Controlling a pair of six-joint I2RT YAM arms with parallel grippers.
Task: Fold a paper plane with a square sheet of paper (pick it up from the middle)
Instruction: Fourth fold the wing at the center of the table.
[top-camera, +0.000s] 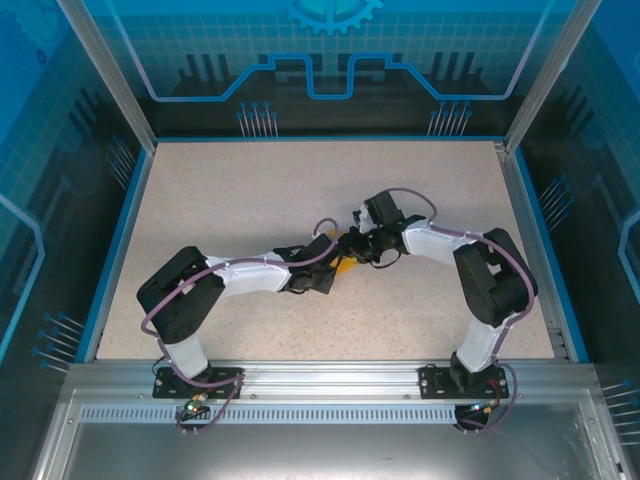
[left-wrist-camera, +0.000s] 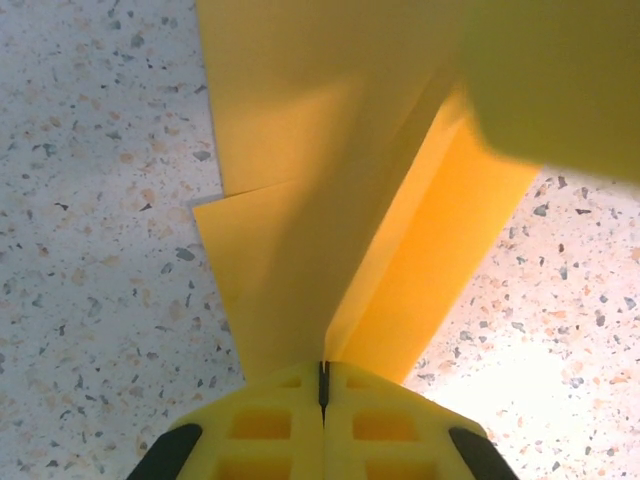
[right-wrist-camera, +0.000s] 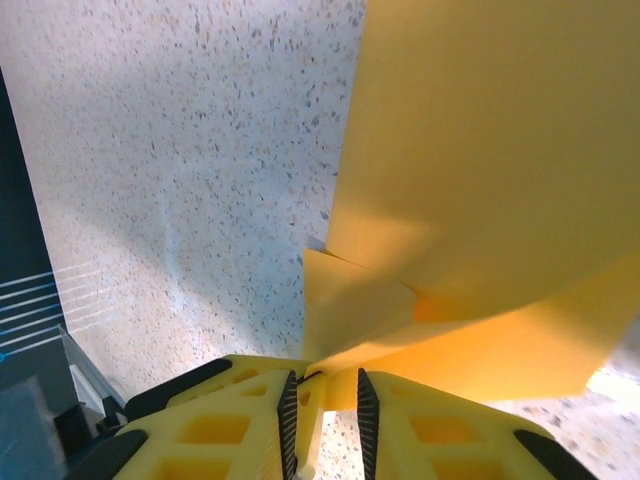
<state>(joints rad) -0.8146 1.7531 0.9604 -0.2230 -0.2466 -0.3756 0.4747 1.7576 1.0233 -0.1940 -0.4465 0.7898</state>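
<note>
The orange-yellow sheet of paper (top-camera: 344, 266) lies folded at the table's middle, between both grippers. Up close it shows layered flaps and a raised crease (left-wrist-camera: 330, 200). I cannot tell from this close whether it has the shape of a paper plane. My left gripper (left-wrist-camera: 323, 385) is shut on the raised crease, its yellow fingers pressed together with the paper's edge between them. From the other side, my right gripper (right-wrist-camera: 322, 400) has its jaws a little apart with no paper between them. The paper lies beyond its fingertips.
The speckled beige tabletop (top-camera: 240, 200) has a blue rim and glass walls on three sides. An aluminium rail (top-camera: 320, 380) runs along the near edge, where both arm bases are bolted. Both arms bend inward and meet at the centre.
</note>
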